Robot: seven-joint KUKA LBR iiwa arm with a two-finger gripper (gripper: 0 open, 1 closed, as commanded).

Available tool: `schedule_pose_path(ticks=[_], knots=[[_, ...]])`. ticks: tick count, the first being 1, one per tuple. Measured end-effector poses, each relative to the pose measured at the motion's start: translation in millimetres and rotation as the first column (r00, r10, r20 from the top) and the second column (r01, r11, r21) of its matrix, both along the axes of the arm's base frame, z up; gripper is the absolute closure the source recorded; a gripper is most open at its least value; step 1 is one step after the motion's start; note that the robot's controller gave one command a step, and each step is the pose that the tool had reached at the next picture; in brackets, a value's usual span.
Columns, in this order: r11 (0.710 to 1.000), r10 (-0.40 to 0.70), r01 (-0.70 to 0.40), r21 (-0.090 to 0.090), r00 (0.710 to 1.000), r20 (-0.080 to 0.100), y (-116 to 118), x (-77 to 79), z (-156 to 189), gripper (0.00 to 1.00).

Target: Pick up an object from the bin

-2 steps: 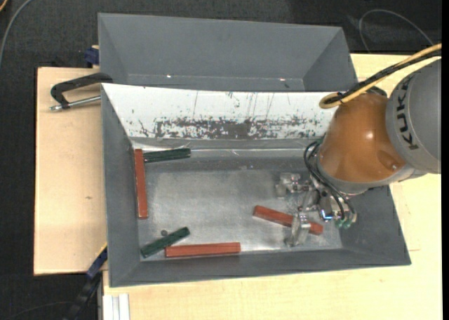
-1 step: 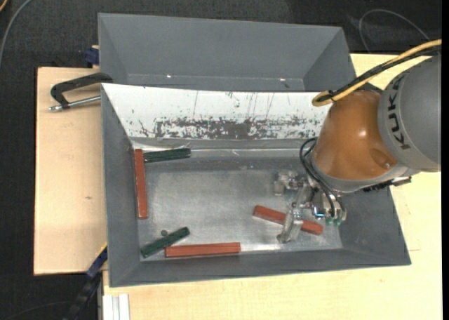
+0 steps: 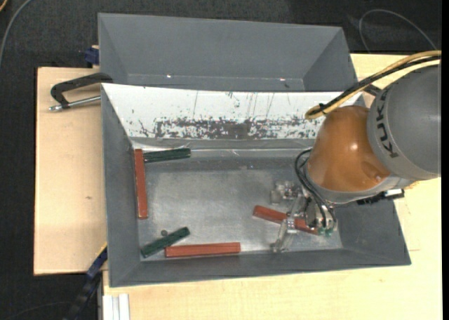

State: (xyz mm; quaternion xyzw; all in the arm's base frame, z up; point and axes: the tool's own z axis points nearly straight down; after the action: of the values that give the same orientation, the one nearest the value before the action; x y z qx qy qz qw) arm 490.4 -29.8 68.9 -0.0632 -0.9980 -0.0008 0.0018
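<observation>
You are looking down at the gripper (image 3: 283,217) as it is hanging low over the right part of the grey bin (image 3: 210,192), close to the front wall. Its fingers (image 3: 282,240) are standing well apart: one is pointing toward the back of the bin and the other is reaching down toward the front wall. A short red-brown stick (image 3: 266,213) is lying slantwise on the bin floor, crossing the gap between them. The fingers are straddling that stick rather than clamping it, and you cannot tell whether either one is touching it. The stick's right end is running in among the gripper's parts, clear of the orange cover (image 3: 347,150).

The other things are lying well apart from the gripper on the left side. A long red-brown stick (image 3: 141,184) is lying along the left wall, with a dark green stick (image 3: 167,155) lying crosswise just by its far end. Near the front wall another dark green stick (image 3: 165,241) is resting at a tilt, touching or almost touching the left end of a second long red-brown stick (image 3: 202,248).
</observation>
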Motion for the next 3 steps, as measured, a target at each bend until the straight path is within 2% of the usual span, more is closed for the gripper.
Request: schedule_pose_path(ticks=[1, 2, 3], knots=[[1.0, 0.0, 0.0, -0.001, 1.0, 0.003, 0.4, 0.5, 0.4, 0.0], [1.0, 0.001, -0.001, -0.001, 1.0, 0.003, 0.7, 0.5, 0.3, 1.0], [1.0, 0.001, -0.001, -0.002, 1.0, 0.016, 1.0, 3.2, 99.7, 1.0]])
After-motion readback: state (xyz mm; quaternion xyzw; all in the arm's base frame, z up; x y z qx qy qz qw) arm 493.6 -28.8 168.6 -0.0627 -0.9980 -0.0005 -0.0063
